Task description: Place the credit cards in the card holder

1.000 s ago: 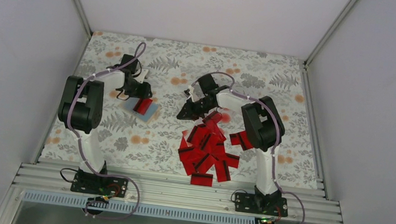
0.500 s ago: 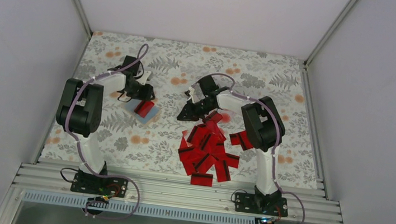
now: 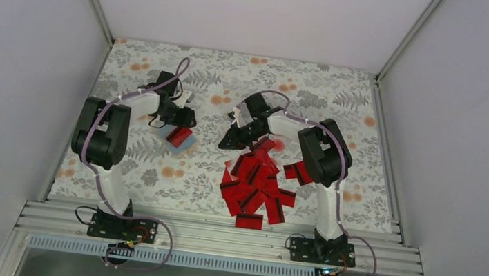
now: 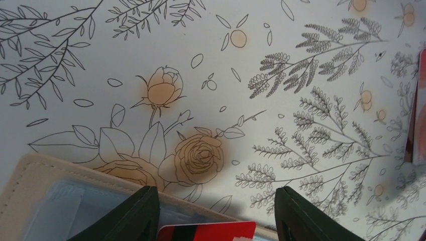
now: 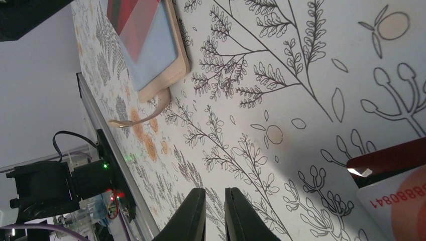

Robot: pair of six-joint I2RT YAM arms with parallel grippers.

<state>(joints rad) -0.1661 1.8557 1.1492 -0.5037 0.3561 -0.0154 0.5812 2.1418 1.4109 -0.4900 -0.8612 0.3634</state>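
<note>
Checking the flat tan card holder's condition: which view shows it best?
Right wrist: the tan card holder is large, rim and blue lining clear. Top view shows it tiny; left wrist, only a corner.

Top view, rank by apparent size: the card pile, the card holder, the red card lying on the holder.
1. pile of credit cards, by far the largest
2. card holder
3. red card lying on it, much smaller than the holder

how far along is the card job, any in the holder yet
Done: one red card lies on the open card holder; whether it sits fully in a slot cannot be told. In hand: nothing. The left gripper stands open over that card, and the right gripper is shut and empty. Left: the whole heap of credit cards beside the right gripper.
</note>
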